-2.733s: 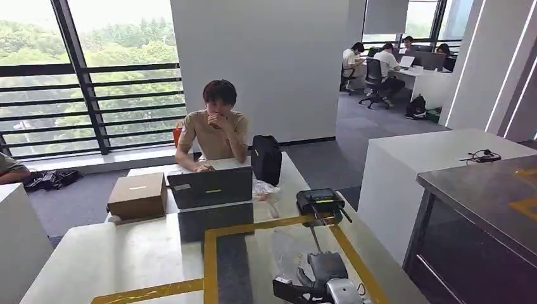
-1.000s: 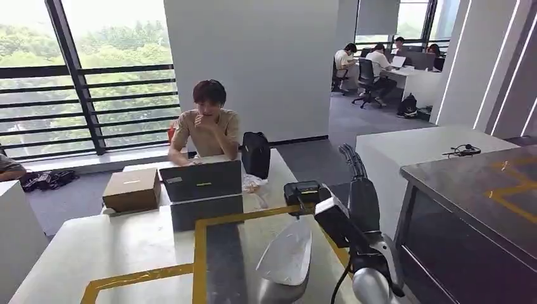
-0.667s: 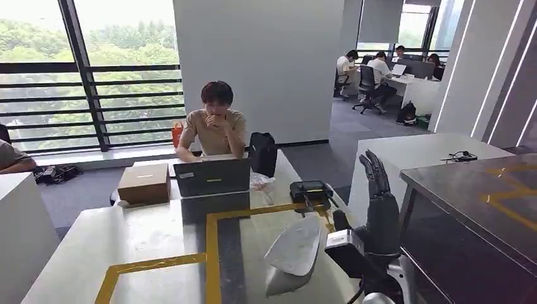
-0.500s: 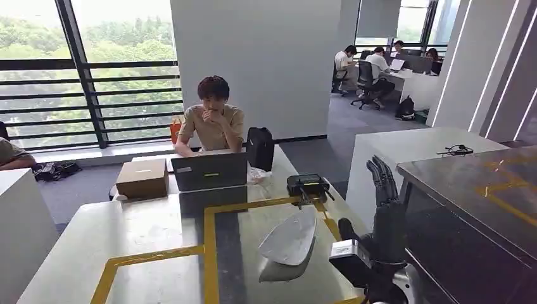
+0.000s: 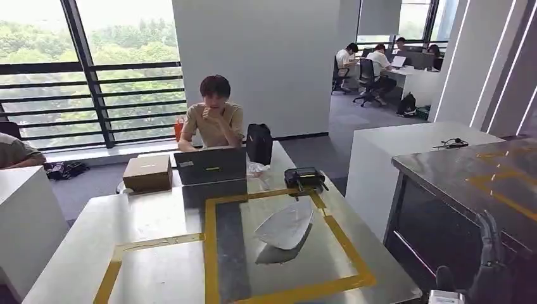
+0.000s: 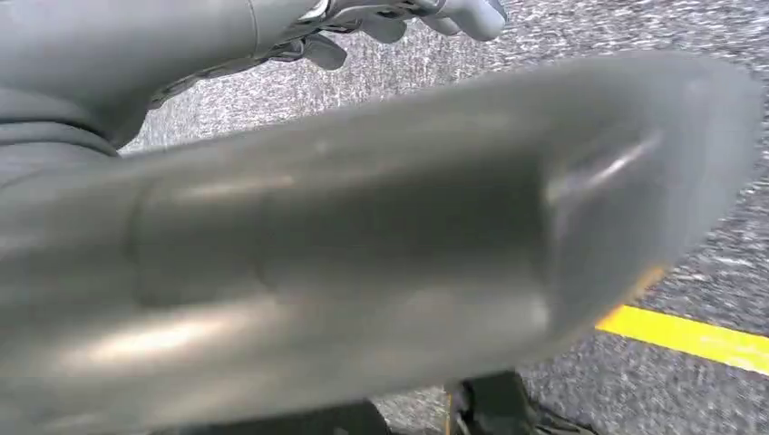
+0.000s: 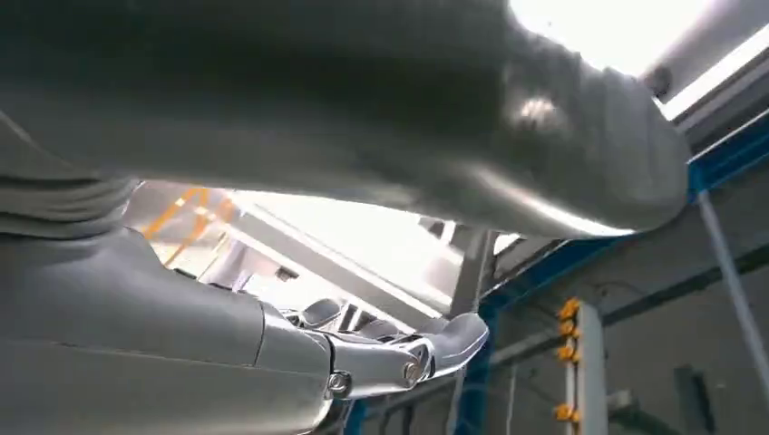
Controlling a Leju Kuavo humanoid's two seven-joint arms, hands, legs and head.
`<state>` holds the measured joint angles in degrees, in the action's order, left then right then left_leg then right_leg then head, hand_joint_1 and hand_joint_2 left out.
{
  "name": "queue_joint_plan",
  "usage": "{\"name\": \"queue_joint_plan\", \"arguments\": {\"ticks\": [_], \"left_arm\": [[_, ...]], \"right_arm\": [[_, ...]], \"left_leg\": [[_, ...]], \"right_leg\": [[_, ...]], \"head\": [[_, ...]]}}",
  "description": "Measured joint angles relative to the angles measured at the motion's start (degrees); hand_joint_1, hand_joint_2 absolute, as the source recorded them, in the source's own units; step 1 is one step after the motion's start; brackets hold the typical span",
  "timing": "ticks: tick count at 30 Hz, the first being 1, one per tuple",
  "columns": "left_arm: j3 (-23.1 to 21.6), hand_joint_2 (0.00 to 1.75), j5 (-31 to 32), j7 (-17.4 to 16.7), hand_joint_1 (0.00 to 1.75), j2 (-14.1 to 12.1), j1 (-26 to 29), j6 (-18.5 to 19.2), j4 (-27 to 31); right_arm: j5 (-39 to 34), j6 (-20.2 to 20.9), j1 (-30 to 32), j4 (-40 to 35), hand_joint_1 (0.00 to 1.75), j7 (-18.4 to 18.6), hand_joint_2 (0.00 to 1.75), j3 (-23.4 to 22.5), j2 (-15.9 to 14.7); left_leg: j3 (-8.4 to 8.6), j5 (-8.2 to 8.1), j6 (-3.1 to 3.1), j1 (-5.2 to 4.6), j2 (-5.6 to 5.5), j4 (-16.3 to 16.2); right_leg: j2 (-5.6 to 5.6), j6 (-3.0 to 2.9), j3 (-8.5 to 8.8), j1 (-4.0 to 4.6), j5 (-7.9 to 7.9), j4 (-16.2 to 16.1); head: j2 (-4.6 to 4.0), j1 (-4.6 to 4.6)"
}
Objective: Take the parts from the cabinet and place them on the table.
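A silvery, leaf-shaped metal part (image 5: 285,225) lies on the glossy table (image 5: 155,259), inside a rectangle of yellow tape (image 5: 209,253). No hand touches it. My right hand (image 5: 487,269) is low at the right, off the table's edge and in front of the steel-topped cabinet (image 5: 468,183), fingers upright and apart, holding nothing. In the right wrist view its fingers (image 7: 399,355) are stretched out with nothing in them. In the left wrist view my left hand (image 6: 363,227) hangs over grey carpet, its fingers (image 6: 408,18) loose and holding nothing.
A person (image 5: 215,117) sits behind a laptop (image 5: 211,166) at the table's far end. A cardboard box (image 5: 147,172), a black bag (image 5: 259,144) and a black device (image 5: 304,178) stand near it. A white counter (image 5: 411,152) is at the right.
The whole view has shifted, so the camera moved. My right hand, raised beside the table before, has dropped low and to the right. The part stays lying in the taped rectangle.
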<state>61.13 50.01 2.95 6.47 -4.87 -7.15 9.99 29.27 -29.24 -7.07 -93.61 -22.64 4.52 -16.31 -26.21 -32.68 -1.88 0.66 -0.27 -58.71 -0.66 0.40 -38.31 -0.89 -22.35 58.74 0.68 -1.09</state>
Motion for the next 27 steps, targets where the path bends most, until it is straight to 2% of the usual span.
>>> {"name": "queue_joint_plan", "arguments": {"ticks": [1,2,4,5,6,8,9,10,11,12,13,14,15,16,17,18,19,20,21,22,23,24,25,26,27], "left_arm": [[0.22,0.0,-0.11,0.13,0.0,-0.07,0.02,-0.02,0.0],[0.37,0.0,-0.15,0.15,0.0,-0.04,0.06,-0.11,0.0],[0.61,0.0,-0.15,0.13,0.0,-0.04,0.21,-0.24,0.0],[0.63,0.0,-0.15,0.13,0.0,0.07,0.2,-0.35,-0.02],[0.63,0.0,-0.18,0.07,0.0,0.04,0.27,-0.44,-0.02],[0.66,0.0,-0.18,0.09,0.0,0.04,0.32,-0.52,0.0],[0.66,0.0,-0.18,0.15,0.0,0.09,0.32,-0.52,0.0],[0.72,0.0,-0.2,0.18,0.0,0.15,0.34,-0.52,0.0],[0.85,0.0,-0.16,0.26,0.0,0.2,0.34,-0.5,-0.02],[0.98,0.0,-0.09,0.37,0.0,0.24,0.33,-0.48,-0.02],[1.05,0.0,0.04,0.48,0.0,0.31,0.31,-0.41,-0.02],[1.05,0.0,0.28,0.59,0.0,0.31,0.27,-0.02,-0.02],[1.05,0.0,0.37,0.63,0.0,0.31,0.23,0.26,0.0],[1.05,0.0,0.5,0.61,0.0,0.28,0.23,0.59,0.0],[1.05,0.0,0.57,0.55,0.0,0.26,0.21,0.57,0.0],[1.05,0.0,0.7,0.33,0.0,0.26,0.19,0.31,0.0],[1.05,0.0,1.05,0.0,0.0,0.24,0.26,0.0,0.0],[1.05,0.0,1.31,-0.22,0.0,0.13,0.34,-0.18,0.0],[1.05,0.0,1.77,-0.69,0.0,0.13,0.37,-0.37,-0.02],[1.05,0.0,2.12,-1.09,0.0,0.13,0.38,-0.57,-0.04],[1.05,0.0,2.4,-1.4,0.0,0.09,0.36,-0.77,-0.02],[1.05,0.0,2.45,-1.68,0.0,-0.04,0.28,-1.09,-0.02],[1.05,0.0,2.45,-1.86,0.0,-0.15,0.22,-1.22,-0.02],[1.05,0.0,2.45,-1.88,0.0,-0.22,0.22,-1.31,0.0],[1.05,0.0,2.51,-1.9,0.0,-0.35,0.2,-1.38,0.02]], "right_arm": [[-0.02,0.28,0.77,-0.57,0.0,-0.2,0.0,-1.62,0.0],[0.28,0.52,1.78,-1.01,0.0,-0.09,0.0,-2.82,0.04],[1.92,1.04,5.56,-1.97,0.0,1.09,0.0,-5.66,0.24],[2.38,1.25,7.34,-2.02,0.0,1.31,0.0,-7.28,0.55],[2.79,1.57,8.62,-2.0,0.0,1.81,0.0,-8.49,0.79],[3.89,1.62,10.35,-1.91,0.0,2.43,0.0,-10.55,1.34],[5.52,1.9,11.05,-1.61,0.0,3.43,0.0,-11.77,1.77],[7.11,2.08,11.54,-1.16,0.0,4.38,0.0,-12.63,2.23],[9.65,2.1,11.94,-0.36,0.0,6.01,0.0,-13.82,2.99],[11.44,2.2,12.23,0.34,0.0,7.1,0.0,-14.89,3.65],[12.44,2.54,12.45,0.92,0.0,7.96,0.0,-15.78,4.13],[12.81,3.4,12.68,1.5,0.0,8.61,0.0,-16.79,4.54],[12.79,4.57,12.72,2.03,0.0,8.81,0.0,-17.81,4.94],[12.68,6.23,12.77,3.01,0.0,8.33,0.0,-19.12,5.62],[11.76,8.44,12.82,4.37,0.0,7.87,0.0,-20.35,6.28],[9.92,12.38,12.69,6.14,0.0,7.34,0.0,-21.79,6.82],[7.07,17.7,12.58,8.33,0.0,6.42,0.0,-23.14,7.32],[4.75,22.23,12.26,10.67,0.0,5.26,0.0,-24.17,7.87],[2.23,27.16,11.7,13.42,0.0,3.9,0.0,-25.1,8.33],[0.17,30.88,11.03,16.18,0.0,2.66,0.0,-25.79,8.61],[-1.07,33.62,10.13,20.27,0.0,1.04,0.0,-26.35,8.79],[-1.33,34.62,8.99,25.12,0.0,0.25,0.0,-26.68,8.96],[-1.31,34.66,8.04,28.64,0.0,-0.17,0.0,-26.83,9.14],[-1.2,34.44,6.73,32.73,0.0,-0.92,0.0,-26.94,9.29],[-0.79,34.4,5.96,37.43,0.0,-1.07,0.0,-26.96,9.66]], "left_leg": [[0.02,0.06,0.68,-0.29,-0.17,0.27],[-0.65,0.05,1.05,-0.29,-0.11,0.59],[-1.17,1.02,2.38,-0.45,-0.11,0.69],[-1.7,1.8,2.98,-0.18,0.15,0.74],[-2.37,2.36,3.41,-0.2,0.2,0.74],[-3.89,3.54,3.81,-0.36,0.58,0.68],[-4.74,4.17,3.85,-0.5,0.68,0.61],[-5.43,4.76,3.84,-0.59,0.78,0.49],[-6.19,5.4,3.79,-0.66,0.87,0.29],[-7.22,6.0,3.67,-0.67,0.97,0.01],[-8.03,6.45,3.51,-0.7,1.0,-0.29],[-8.78,6.87,3.32,-0.7,1.01,-0.6],[-9.19,7.23,3.0,-0.79,1.03,-0.83],[-9.37,7.62,2.6,-0.92,0.97,-0.92],[-9.19,8.04,2.2,-0.89,1.0,-0.75],[-9.23,8.56,1.86,-0.71,1.0,-0.51],[-9.32,9.05,1.39,-0.78,0.99,-0.25],[-9.57,8.89,1.07,-0.6,0.89,-0.56],[-10.63,6.55,0.76,-0.58,0.66,-1.83],[-11.54,2.86,0.58,-0.5,0.5,-4.73],[-12.57,-0.61,0.35,-0.44,0.46,-8.78],[-13.45,-3.01,0.2,-0.44,0.45,-12.93],[-13.73,-3.72,0.1,-0.44,0.44,-15.46],[-13.16,-2.62,0.03,-0.43,0.43,-17.24],[-12.07,-0.9,0.02,-0.43,0.44,-16.71]], "right_leg": [[-0.03,0.43,0.05,-0.02,0.48,-0.01],[0.01,0.86,0.05,0.01,0.92,-0.1],[0.02,1.78,0.3,-0.22,2.08,-0.92],[0.22,2.02,-0.08,-0.46,0.91,-0.23],[0.31,2.09,-0.95,-0.44,-2.44,1.64],[0.38,2.36,-2.89,-0.42,-9.48,9.26],[0.4,2.49,-3.67,-0.42,-11.58,13.64],[0.4,2.5,-3.8,-0.41,-11.79,16.41],[0.4,2.41,-2.87,-0.39,-10.32,17.01],[0.4,2.24,-0.69,-0.36,-7.91,15.23],[0.4,1.96,2.31,-0.3,-6.18,11.74],[0.4,1.63,6.35,-0.22,-5.75,6.53],[0.38,1.21,9.33,0.03,-8.42,1.5],[0.44,0.75,10.56,0.31,-8.99,-0.61],[0.44,0.43,10.21,0.5,-8.77,-0.79],[0.44,0.08,10.03,0.69,-8.52,-0.62],[0.42,-0.51,9.75,0.67,-7.95,-0.82],[0.08,-1.03,9.06,0.16,-7.07,-1.35],[0.15,-1.46,8.43,0.18,-6.45,-1.46],[0.16,-1.84,7.59,0.14,-5.69,-1.46],[0.2,-1.86,6.68,0.14,-4.96,-1.45],[0.2,-1.82,5.78,0.15,-4.23,-1.4],[0.2,-1.77,5.01,0.15,-3.67,-1.34],[0.14,-1.66,3.99,0.13,-2.78,-1.21],[0.07,-1.54,3.23,0.11,-2.25,-1.11]], "head": [[-0.02,0.02],[-0.02,-0.02],[-0.02,-0.02],[-0.09,-0.02],[-0.07,0.13],[-0.07,0.17],[-0.07,0.17],[-0.07,0.22],[-0.07,0.22],[-0.04,0.24],[-0.07,0.22],[-0.04,0.26],[-0.04,0.24],[-0.04,0.24],[-0.07,0.11],[-0.04,0.09],[-0.07,0.11],[-0.07,0.11],[-0.07,0.02],[-0.07,-0.04],[-0.07,-0.09],[-0.07,-0.09],[-0.07,-0.11],[-0.07,-0.09],[-0.07,-0.09]]}}
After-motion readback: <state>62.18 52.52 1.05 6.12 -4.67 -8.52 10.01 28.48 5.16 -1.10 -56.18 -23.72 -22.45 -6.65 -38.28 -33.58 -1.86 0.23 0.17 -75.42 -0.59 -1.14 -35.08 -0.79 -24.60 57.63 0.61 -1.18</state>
